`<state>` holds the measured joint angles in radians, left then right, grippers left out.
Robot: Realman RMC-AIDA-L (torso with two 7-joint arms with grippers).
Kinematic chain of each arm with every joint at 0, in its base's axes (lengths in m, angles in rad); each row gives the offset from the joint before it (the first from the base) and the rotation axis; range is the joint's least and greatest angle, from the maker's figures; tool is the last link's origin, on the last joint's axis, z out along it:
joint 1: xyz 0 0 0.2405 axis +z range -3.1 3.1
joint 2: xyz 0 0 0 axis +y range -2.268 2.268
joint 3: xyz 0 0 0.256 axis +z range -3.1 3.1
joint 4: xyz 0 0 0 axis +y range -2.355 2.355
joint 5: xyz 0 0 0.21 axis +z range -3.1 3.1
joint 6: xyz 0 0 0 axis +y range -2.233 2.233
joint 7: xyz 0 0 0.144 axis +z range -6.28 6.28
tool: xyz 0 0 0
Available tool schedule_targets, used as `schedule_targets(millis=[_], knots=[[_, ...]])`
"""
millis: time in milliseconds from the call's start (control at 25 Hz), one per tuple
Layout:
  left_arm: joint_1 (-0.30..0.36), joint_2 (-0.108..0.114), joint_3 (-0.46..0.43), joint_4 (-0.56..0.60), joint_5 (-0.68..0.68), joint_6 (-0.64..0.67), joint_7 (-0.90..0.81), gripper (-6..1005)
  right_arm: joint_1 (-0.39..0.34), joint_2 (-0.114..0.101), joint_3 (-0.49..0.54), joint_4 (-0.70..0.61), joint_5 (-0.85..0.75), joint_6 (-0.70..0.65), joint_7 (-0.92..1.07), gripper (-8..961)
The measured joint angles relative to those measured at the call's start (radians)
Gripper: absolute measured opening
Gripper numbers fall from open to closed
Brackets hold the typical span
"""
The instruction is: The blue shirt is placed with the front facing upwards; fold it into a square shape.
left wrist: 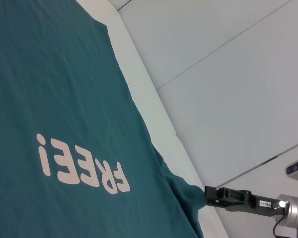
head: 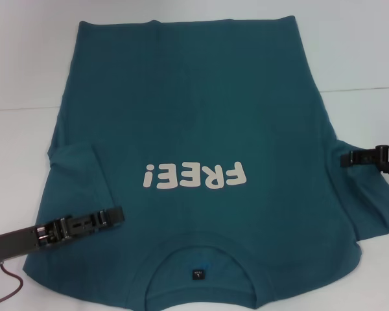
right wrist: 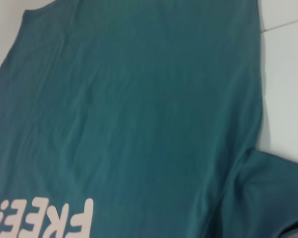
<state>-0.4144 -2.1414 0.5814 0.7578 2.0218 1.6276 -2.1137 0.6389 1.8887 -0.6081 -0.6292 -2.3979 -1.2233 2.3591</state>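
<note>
Item 1: blue shirt (head: 201,123), dark teal short-sleeved T-shirt, lying face up on the white table (head: 26,65). It fills the centre of the head view, hem toward the top of the frame, round collar (head: 198,256) at the bottom centre. The white "FREE!" print (head: 194,175) reads inverted, just below mid-frame. The left sleeve (head: 78,172) is already folded inward over the body at lower left; the right sleeve (head: 373,204) lies spread flat at the right edge.

Item 2: left gripper (head: 117,216), lower left of the head view, well above the folded sleeve near the shoulder. Whether its jaws are apart or closed, I cannot tell.

Item 3: right gripper (head: 345,159), right edge, its tip at the shirt's side seam just above the right sleeve. The left wrist view shows it (left wrist: 208,195) against the cloth edge; jaw state cannot be told.

Risks, as judged:
- A shallow pinch at the right seam may catch only 1 layer, so the back layer trails and the fold wrinkles.
- Lowering the left gripper may drag the folded sleeve open again.
- Uneven pulls could skew the body, spoiling a square outline.
</note>
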Motion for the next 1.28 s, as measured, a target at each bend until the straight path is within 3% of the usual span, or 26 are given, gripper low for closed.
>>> schedule_targets(millis=[80, 640, 840, 1080, 1280], knots=[[-0.001, 0.000, 0.000, 0.000, 0.000, 0.000, -0.002, 551, 0.001, 0.000, -0.002, 0.001, -0.011, 0.000, 0.002, 898], [0.003, 0.000, -0.002, 0.000, -0.002, 0.000, -0.003, 550, 0.005, -0.003, -0.013, -0.003, -0.031, 0.004, 0.027, 494], [0.002, 0.000, -0.002, 0.000, -0.002, 0.000, -0.005, 550, 0.002, -0.005, -0.013, -0.003, -0.031, 0.008, 0.028, 246], [0.002, 0.000, -0.017, 0.000, -0.002, 0.003, -0.006, 549, -0.002, -0.006, -0.010, -0.003, -0.031, 0.010, 0.030, 24], [0.002, 0.000, -0.024, 0.000, -0.002, 0.007, -0.006, 549, -0.002, -0.014, -0.011, -0.019, -0.030, -0.007, 0.058, 10]])
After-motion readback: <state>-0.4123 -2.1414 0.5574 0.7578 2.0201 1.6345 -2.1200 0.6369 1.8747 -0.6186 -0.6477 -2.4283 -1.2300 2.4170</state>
